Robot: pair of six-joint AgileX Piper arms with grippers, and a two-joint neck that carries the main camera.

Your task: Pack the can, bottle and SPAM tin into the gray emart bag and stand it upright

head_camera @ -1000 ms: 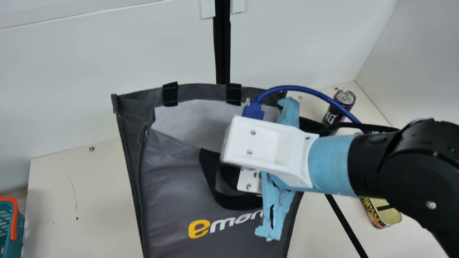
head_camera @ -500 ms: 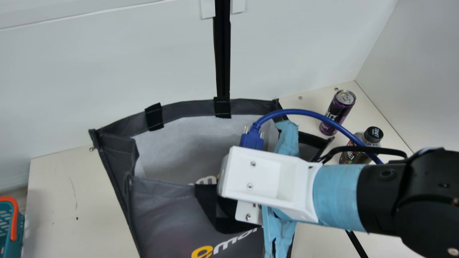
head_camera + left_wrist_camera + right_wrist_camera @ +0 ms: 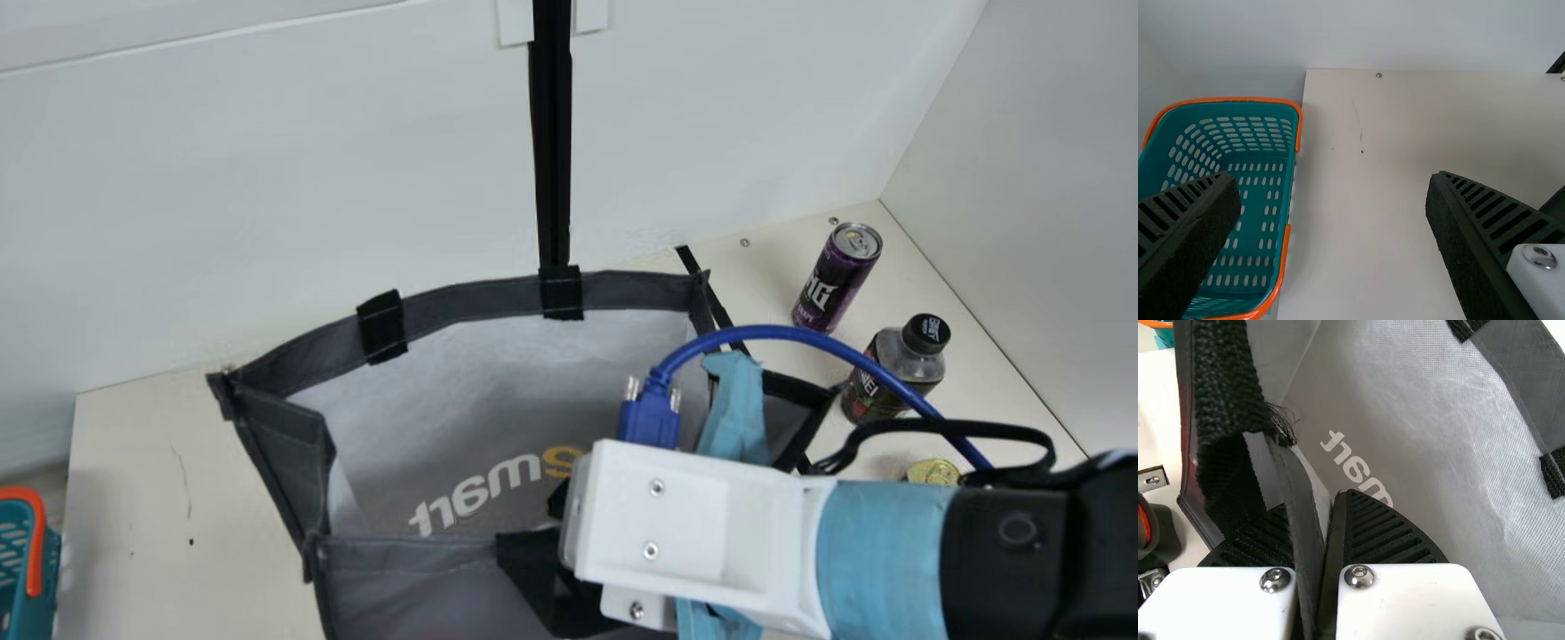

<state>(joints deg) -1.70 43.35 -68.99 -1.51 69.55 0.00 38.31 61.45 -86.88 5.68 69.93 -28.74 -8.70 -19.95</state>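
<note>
At the near side of the main view, the right gripper (image 3: 680, 524) has its jaws pinching the near rim of the emart bag (image 3: 276, 436); in the right wrist view the gray panel runs between them, with a black strap (image 3: 1221, 393) alongside. The bag's mouth gapes, showing its pale lining; whether its base is flat on the tabletop (image 3: 142, 516) I cannot tell. The left gripper (image 3: 1331, 183), in the left wrist view, has its jaws spread wide above the tabletop and the teal basket (image 3: 1265, 173) with orange handles, which sits just beside the left edge.

Farther back, the task's three items are outside the bag, toward the tabletop's right edge. The SPAM tin (image 3: 933, 471) is nearest, a gold rounded bit of it visible past the right arm. Beyond it the bottle (image 3: 898, 364), dark with a black cap, stands upright just beside the bag's right corner. Farther again, near the far right corner, the purple can (image 3: 831, 284) stands upright. A black upright strip (image 3: 551, 133) runs down the pale back wall (image 3: 311, 178) behind the bag.
</note>
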